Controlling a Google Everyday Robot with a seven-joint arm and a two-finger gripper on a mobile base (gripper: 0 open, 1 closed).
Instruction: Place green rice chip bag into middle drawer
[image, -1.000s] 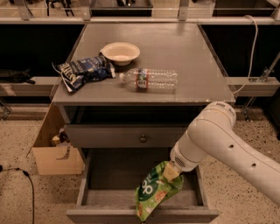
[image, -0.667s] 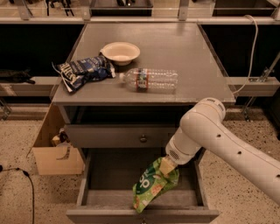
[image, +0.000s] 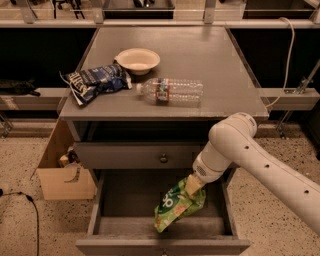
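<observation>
Camera view: my gripper (image: 193, 185) is clamping light green glossy chip bag (image: 176, 206), hanging it inside deep grey wooden drawer (image: 125, 200) for release.

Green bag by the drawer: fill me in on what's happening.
The gripper grips the green bag by its top, inside the open middle drawer; the bag hangs tilted, its lower end near the drawer floor. It is not released yet. A blue bag, a bowl and a bottle lie on the tabletop.
</observation>
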